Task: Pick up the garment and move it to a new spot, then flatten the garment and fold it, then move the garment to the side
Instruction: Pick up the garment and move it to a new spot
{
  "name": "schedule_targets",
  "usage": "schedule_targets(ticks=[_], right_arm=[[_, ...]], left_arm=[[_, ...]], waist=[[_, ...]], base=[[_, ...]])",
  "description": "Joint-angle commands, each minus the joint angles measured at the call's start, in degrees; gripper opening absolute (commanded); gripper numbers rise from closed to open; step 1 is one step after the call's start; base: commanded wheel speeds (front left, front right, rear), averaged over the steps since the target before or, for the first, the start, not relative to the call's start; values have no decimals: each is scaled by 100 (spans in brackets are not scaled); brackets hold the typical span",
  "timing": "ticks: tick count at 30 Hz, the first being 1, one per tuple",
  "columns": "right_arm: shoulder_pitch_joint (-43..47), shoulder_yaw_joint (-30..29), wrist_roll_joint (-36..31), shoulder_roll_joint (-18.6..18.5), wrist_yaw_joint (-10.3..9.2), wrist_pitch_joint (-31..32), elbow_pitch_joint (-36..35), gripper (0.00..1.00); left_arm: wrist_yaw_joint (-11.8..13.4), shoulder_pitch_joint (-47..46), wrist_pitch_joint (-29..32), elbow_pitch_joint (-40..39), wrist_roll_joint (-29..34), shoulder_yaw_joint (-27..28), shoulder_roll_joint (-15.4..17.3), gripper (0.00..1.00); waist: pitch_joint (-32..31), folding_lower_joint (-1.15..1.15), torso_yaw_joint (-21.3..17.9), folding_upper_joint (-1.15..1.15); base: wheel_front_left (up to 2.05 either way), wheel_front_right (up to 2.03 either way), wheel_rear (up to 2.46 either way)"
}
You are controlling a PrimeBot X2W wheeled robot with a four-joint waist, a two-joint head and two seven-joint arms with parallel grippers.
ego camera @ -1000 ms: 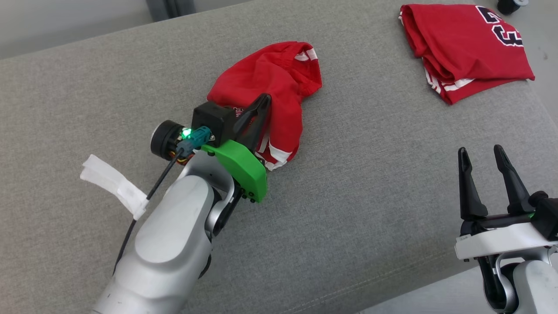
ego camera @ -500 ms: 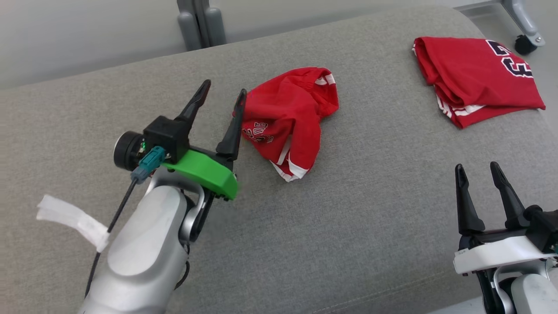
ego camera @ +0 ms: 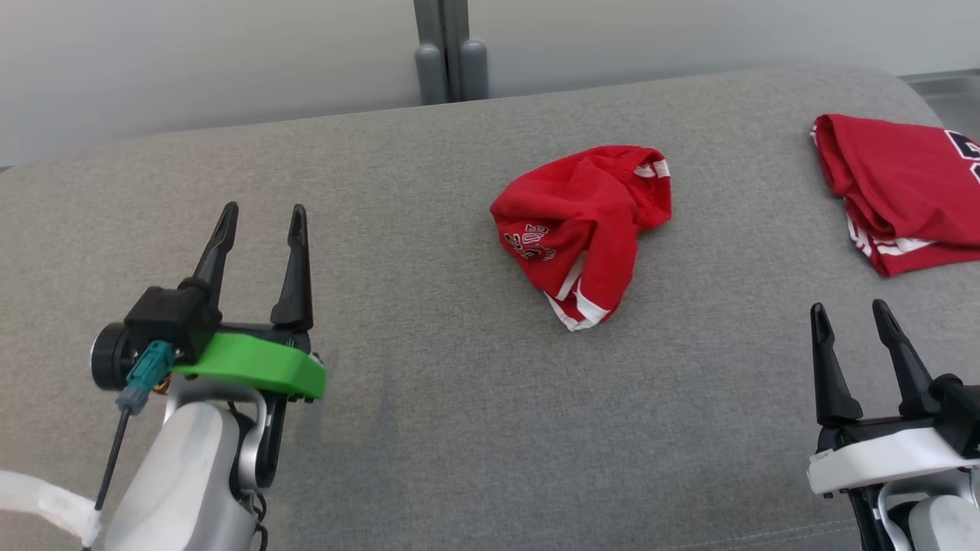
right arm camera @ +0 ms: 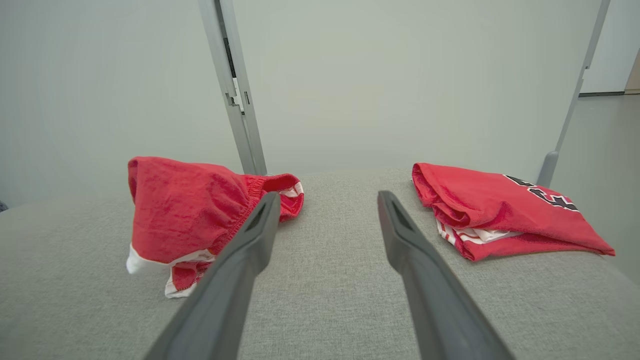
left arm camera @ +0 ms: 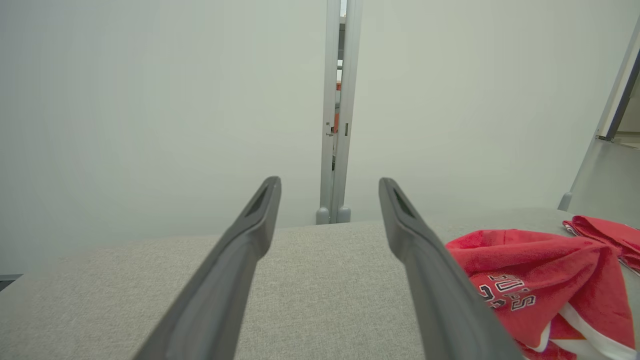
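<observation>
A crumpled red garment (ego camera: 582,226) with white trim and lettering lies bunched in the middle of the grey cushion (ego camera: 429,428). It rises as a heap at the right of the left wrist view (left arm camera: 540,285) and left of centre in the right wrist view (right arm camera: 195,210). My left gripper (ego camera: 262,214) stands open at the lower left, well left of the garment, with nothing between its fingers. At the lower right my right gripper (ego camera: 850,310) is open and empty, below and right of the garment.
A second red garment (ego camera: 903,191) with dark numerals lies folded at the cushion's far right end (right arm camera: 500,210). Behind the cushion stand pale partition panels joined at a grey post (ego camera: 450,53). A white tape strip (ego camera: 46,501) hangs from my left arm's cable.
My left gripper let go of the garment, opened, and drew back to the lower left. The garment stays crumpled on the cushion. The head camera shifted, so the whole picture moved.
</observation>
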Motion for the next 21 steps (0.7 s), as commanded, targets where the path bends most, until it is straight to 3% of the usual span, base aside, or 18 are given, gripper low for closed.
schedule_targets(ticks=[1,13,21], right_arm=[[52,-15,-19,-32,-10,-25,2,100],[151,-23,-1,-27,-10,-25,60,100],[246,2,-2,-50,-10,-25,68,100]], left_arm=[[53,237,-12,-106,30,95,40,100],[58,1364,-15,-572,259,732,-115,100],[-192,1882,-15,-530,326,942,-145,100]], waist=[[-117,0,242,0],[-338,0,610,0],[-415,0,721,0]], base=[[0,0,0],[0,0,0],[0,0,0]])
